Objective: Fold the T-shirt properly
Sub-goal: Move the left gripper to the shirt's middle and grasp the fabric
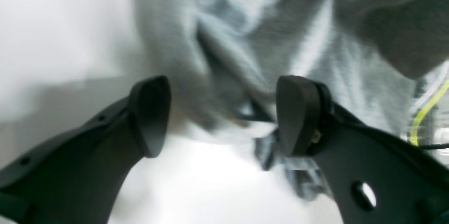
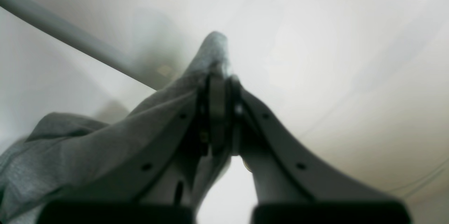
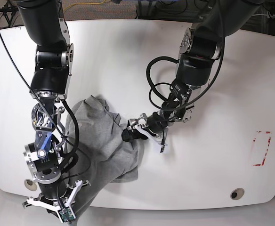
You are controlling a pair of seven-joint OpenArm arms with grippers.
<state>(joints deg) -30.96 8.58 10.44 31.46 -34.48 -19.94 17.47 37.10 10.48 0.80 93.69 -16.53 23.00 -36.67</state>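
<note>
Grey soft cotton, this shirt point(image 3: 100, 141) is light and has no stiffness at all, so it sags and bunches wherever nothing supports it. It lies crumpled on the white desk point(image 3: 222, 70), toward the near edge, and one end of it is lifted off the surface.

The right gripper point(image 2: 218, 76) has its fingers pressed together on a fold of the cloth; in the right wrist view a small tip of fabric stands out above the closed fingers and the rest hangs down to one side. The grip looks firm, but I think thin cloth like this can slide out if it is pulled hard.

The left gripper point(image 1: 221, 112) has its fingers wide apart, with a fold of the cloth between them, not yet gripped. It hovers at a hanging, wrinkled part of the shirt, near the middle of the desk in the base view.

In my judgement the best place to take hold is a hem, a sleeve edge or the ribbed neckline, where the cloth is thicker. Which edge is nearest to the open fingers I cannot tell, because the picture is blurred.
</note>
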